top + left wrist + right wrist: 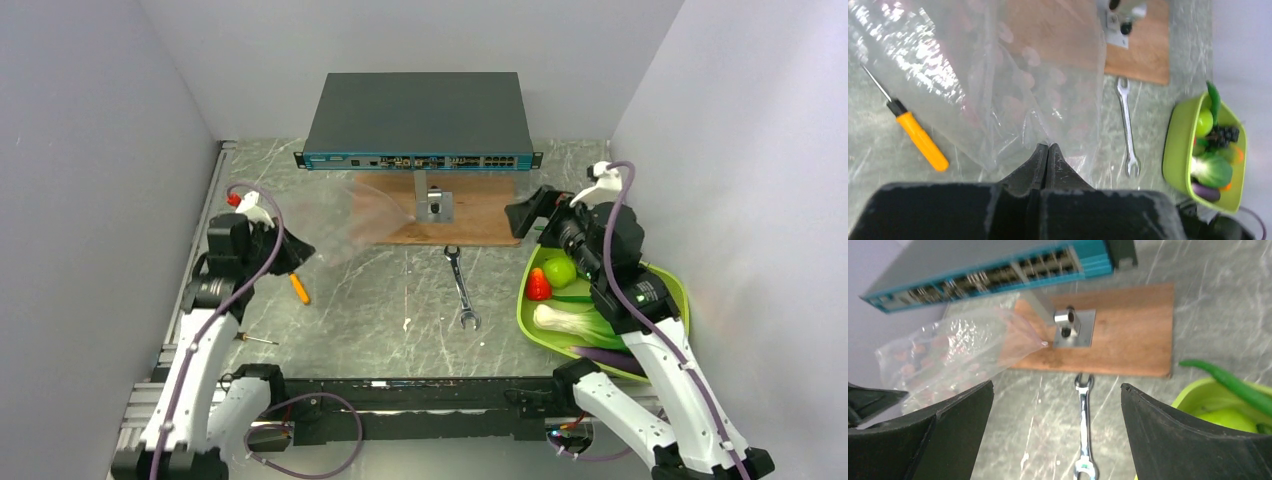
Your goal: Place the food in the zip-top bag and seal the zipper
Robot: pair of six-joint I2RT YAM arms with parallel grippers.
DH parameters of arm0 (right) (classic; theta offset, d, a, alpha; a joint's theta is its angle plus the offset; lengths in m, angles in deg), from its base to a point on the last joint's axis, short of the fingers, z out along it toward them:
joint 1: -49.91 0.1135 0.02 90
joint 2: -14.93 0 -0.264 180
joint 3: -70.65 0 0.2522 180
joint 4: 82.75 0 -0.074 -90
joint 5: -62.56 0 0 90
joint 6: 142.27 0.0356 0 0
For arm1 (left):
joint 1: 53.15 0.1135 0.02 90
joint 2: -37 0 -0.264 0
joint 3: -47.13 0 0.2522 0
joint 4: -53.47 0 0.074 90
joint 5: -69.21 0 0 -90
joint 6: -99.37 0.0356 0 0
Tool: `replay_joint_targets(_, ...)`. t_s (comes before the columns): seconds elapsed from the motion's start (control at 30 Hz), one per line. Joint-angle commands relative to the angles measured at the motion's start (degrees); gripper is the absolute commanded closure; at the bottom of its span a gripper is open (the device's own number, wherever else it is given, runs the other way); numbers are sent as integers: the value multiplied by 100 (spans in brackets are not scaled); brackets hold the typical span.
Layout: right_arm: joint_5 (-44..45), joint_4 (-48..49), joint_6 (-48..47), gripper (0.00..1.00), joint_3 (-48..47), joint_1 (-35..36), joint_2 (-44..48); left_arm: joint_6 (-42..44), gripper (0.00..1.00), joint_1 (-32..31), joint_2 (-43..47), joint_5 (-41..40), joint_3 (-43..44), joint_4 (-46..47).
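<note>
My left gripper [297, 253] [1048, 148] is shut on the edge of the clear zip-top bag [358, 220] [998, 75], which hangs lifted and stretches toward the wooden board. The bag also shows in the right wrist view [958, 352], empty, with a pinkish edge; I cannot make out the zipper clearly. My right gripper [526, 220] [1055, 395] is open and empty, over the table between the bag and the lime-green tray [680, 290] [1175, 145]. The food lies in the tray: strawberry [539, 286], green apple [560, 270], bok choy [570, 320], eggplant [605, 356], grapes [1224, 135], green bean [1233, 382].
A network switch [420, 115] stands at the back, with a wooden board [480, 215] and metal bracket [436, 206] in front of it. A wrench [462, 290] lies mid-table. An orange-handled screwdriver [299, 288] and a thin one [258, 341] lie at the left. Walls close in on both sides.
</note>
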Motion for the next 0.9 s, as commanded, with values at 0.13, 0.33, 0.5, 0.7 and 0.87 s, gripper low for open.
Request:
replay_joint_targets(0.13,-1179,26,625,0,1152,10,556,314,100,-451,1116,759,-259,-2168)
replay_joint_targets(0.33,-2814,940,1122,0,2063,10,209,689,100,-447,1417,-819,359,-3179)
replay_joint_targets(0.5,-3741,1820,1549,0,2764,28,-240,434,27,-447,1053,-3595,1385,-4089)
replay_joint_targets(0.7,-3849,2950,2032,0,3363,301,-632,359,2,-447,1161,-2779,1961,-3614)
replay_joint_targets(0.87,-3610,3740,2394,0,3672,804,-991,-528,22,-573,1352,882,312,-1283)
